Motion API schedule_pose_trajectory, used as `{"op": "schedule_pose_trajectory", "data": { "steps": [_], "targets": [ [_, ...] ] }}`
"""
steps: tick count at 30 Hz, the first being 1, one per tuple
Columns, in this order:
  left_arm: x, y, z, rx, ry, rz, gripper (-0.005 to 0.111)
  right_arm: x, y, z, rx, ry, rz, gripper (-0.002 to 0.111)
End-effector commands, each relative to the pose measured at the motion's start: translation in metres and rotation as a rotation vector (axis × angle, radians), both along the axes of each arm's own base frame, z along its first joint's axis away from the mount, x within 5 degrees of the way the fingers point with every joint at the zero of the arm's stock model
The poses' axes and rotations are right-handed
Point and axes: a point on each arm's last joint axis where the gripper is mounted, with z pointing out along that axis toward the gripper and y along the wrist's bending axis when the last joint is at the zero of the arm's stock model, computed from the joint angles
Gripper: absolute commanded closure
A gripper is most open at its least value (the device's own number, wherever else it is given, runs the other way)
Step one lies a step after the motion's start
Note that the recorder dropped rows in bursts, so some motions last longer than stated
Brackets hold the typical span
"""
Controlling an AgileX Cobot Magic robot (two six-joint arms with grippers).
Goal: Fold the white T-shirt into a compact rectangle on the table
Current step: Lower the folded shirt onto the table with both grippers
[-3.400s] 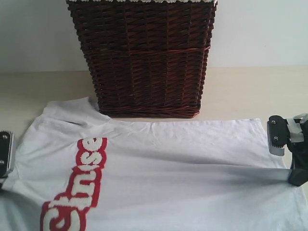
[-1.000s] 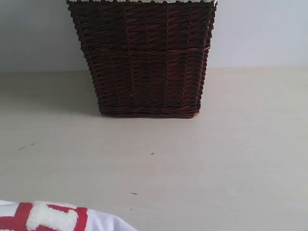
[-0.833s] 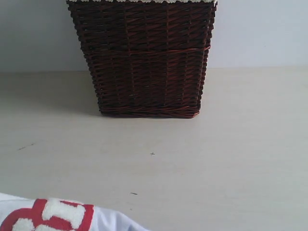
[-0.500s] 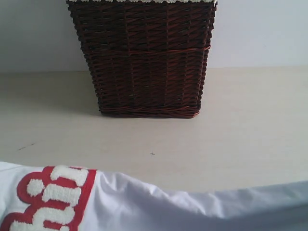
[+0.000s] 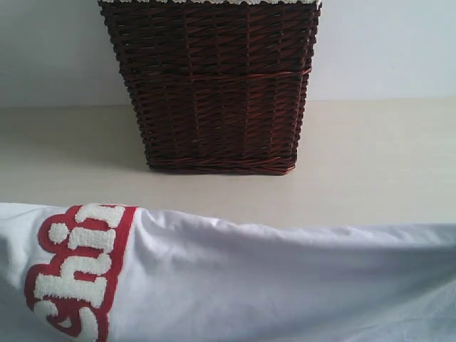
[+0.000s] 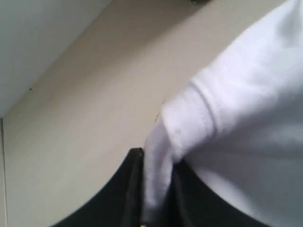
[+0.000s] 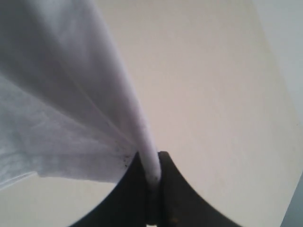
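Note:
The white T-shirt (image 5: 271,278) stretches across the whole width of the exterior view in front of the basket, its red-outlined fuzzy lettering (image 5: 75,267) at the left. Neither gripper shows in that view. In the left wrist view my left gripper (image 6: 158,170) is shut on a thick bunched hem of the T-shirt (image 6: 236,118) above the cream table (image 6: 85,123). In the right wrist view my right gripper (image 7: 151,168) is shut on a thin edge of the T-shirt (image 7: 71,109), which hangs away from the jaws over the table (image 7: 203,94).
A dark brown wicker basket (image 5: 214,85) with white lace trim stands at the back centre of the table (image 5: 370,157), against the pale wall (image 5: 385,43). Bare table surface lies on both sides of it and between it and the shirt.
The shirt's front edge has come up and forward in the exterior view, from a small lettered corner at the bottom left to a band spanning the full width.

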Motion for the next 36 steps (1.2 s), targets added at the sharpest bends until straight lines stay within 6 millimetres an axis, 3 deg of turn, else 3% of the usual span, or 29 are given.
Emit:
{"op": "schedule_pose_trajectory", "data": {
  "steps": [1, 7, 15, 24, 31, 36],
  "targets": [
    [0.017, 0.005, -0.007, 0.053, -0.013, 0.029, 0.107, 0.024, -0.004, -0.004, 0.007, -0.068, -0.036, 0.108],
    [0.035, 0.01, -0.021, 0.111, 0.009, 0.054, 0.107, 0.052, -0.008, -0.011, 0.01, -0.124, -0.08, 0.108],
    [0.054, 0.014, -0.04, 0.198, 0.065, 0.032, 0.107, 0.079, -0.013, -0.042, 0.002, -0.024, -0.1, 0.108],
    [0.096, 0.016, -0.039, 0.234, 0.047, 0.033, 0.107, 0.095, -0.017, -0.05, -0.016, -0.076, -0.125, 0.108],
    [0.118, 0.016, -0.046, 0.234, 0.083, 0.029, 0.105, 0.097, -0.017, -0.052, -0.014, -0.076, -0.131, 0.088],
    [0.119, 0.016, -0.056, 0.228, 0.141, 0.016, 0.081, 0.098, -0.017, -0.051, -0.016, -0.093, -0.134, 0.071]
  ]
}}
